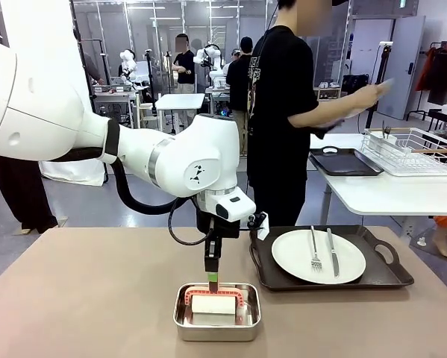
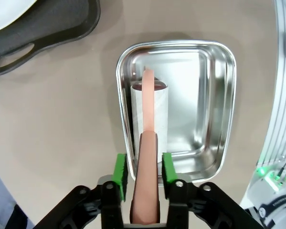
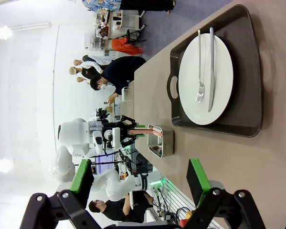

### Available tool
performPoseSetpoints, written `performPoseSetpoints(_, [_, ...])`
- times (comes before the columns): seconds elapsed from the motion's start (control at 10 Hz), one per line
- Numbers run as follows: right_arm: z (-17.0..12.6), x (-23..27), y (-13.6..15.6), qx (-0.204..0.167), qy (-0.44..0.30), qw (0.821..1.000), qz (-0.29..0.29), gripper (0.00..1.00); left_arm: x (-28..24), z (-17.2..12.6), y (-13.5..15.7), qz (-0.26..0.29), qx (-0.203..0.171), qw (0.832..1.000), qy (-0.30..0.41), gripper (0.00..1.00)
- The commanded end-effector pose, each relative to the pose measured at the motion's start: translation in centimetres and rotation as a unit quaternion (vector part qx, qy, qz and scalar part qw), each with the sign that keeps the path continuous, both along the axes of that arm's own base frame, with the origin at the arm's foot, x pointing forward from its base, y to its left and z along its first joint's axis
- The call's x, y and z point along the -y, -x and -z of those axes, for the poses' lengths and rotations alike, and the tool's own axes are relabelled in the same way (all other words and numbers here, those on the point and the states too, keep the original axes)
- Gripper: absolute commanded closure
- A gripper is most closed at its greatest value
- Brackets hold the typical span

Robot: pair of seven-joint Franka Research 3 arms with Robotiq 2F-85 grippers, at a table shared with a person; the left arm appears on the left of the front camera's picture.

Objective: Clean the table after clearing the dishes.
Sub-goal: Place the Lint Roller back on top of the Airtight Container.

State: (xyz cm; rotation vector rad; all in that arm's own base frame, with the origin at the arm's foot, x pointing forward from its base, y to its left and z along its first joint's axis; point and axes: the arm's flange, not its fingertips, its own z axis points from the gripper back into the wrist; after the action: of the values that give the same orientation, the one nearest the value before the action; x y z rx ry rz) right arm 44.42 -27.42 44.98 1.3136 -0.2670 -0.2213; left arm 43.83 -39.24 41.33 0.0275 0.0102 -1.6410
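Fingers of the left gripper (image 2: 143,164) stand narrow, a green pad close on either side of the pink-handled tool (image 2: 147,143). Thin dark gaps show beside the handle, so I cannot tell whether the pads press on it. The handle runs straight out beyond the fingertips, and its far end holds a white roller (image 2: 150,114) lying in the steel pan (image 2: 219,109). In the front view this gripper (image 1: 211,261) points straight down, the tool (image 1: 211,280) is upright below its fingers, and the pan (image 1: 180,324) and roller (image 1: 213,304) sit directly beneath on the tan table (image 1: 81,298). Off to one side of these fingers, near but apart from the pan, a dark handled tray (image 1: 387,280) lies on the table with a round white plate (image 1: 290,261) on it. A fork (image 1: 315,250) and a knife (image 1: 332,253) lie side by side on the plate. The right gripper (image 3: 139,167) has its fingers spread wide with nothing between them. Ahead of them are the bare table (image 3: 257,181), the tray (image 3: 243,38) and the plate (image 3: 193,81) with its fork (image 3: 199,67) and knife (image 3: 211,67), all well apart from the fingertips. A person (image 1: 283,112) in a black shirt stands beyond the table's far edge.
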Motion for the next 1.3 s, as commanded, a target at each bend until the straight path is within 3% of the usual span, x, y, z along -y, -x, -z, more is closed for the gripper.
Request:
performPoseSetpoints(0.0, [-0.3, -0.2, 0.2, 0.003, 0.0, 1.0, 0.0, 0.0, -0.3, 0.0, 0.1, -0.011, 0.011, 1.0, 0.001, 0.01])
performPoseSetpoints(0.6, [-0.3, -0.2, 0.2, 0.003, 0.0, 1.0, 0.0, 0.0, -1.6, -4.2, 0.6, -0.01, 0.005, 1.0, 0.019, 0.0])
performPoseSetpoints(0.8, [-0.3, -0.2, 0.2, 0.003, 0.0, 1.0, 0.0, 0.0, -1.6, -4.3, 0.7, -0.008, -0.006, 1.0, 0.02, 0.0])
performPoseSetpoints(1.2, [-0.3, -0.2, 0.2, 0.003, 0.0, 1.0, 0.0, 0.0, -1.1, -4.2, 0.4, -0.014, 0.011, 1.0, 0.019, 0.0])
